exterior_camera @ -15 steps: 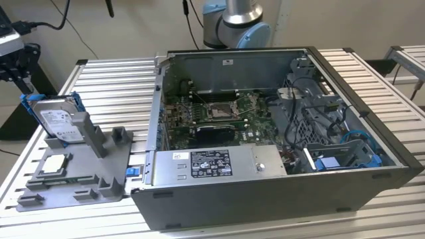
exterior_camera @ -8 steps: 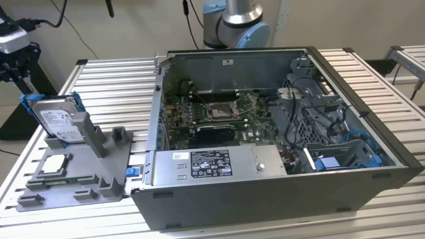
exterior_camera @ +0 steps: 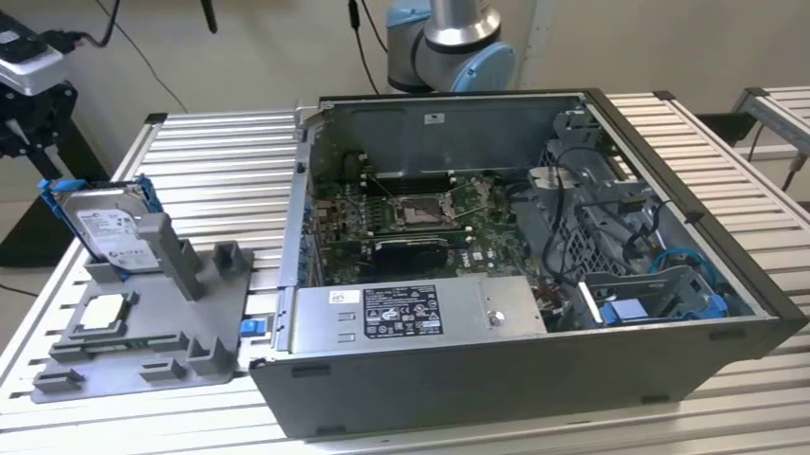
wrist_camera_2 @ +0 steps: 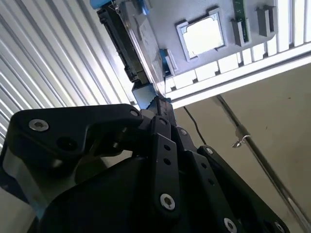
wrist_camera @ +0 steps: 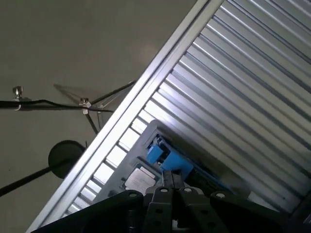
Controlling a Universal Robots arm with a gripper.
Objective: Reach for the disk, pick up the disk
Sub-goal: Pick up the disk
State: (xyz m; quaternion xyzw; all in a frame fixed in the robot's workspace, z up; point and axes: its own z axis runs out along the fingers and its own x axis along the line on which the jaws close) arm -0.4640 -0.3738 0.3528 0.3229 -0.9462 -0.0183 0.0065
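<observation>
Both pincer (wrist_camera: 171, 175) fingers, pressed together, hang clear above the upright disk's (exterior_camera: 108, 230) blue top edge.

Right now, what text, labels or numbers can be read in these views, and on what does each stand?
White label on the disk: print too small to read.
Black-and-white sticker on the grey metal box: too small to read.
Small white sticker beside it: too small to read.
Small sticker on the computer case inner wall: unreadable.
Nothing can be quoted.
</observation>
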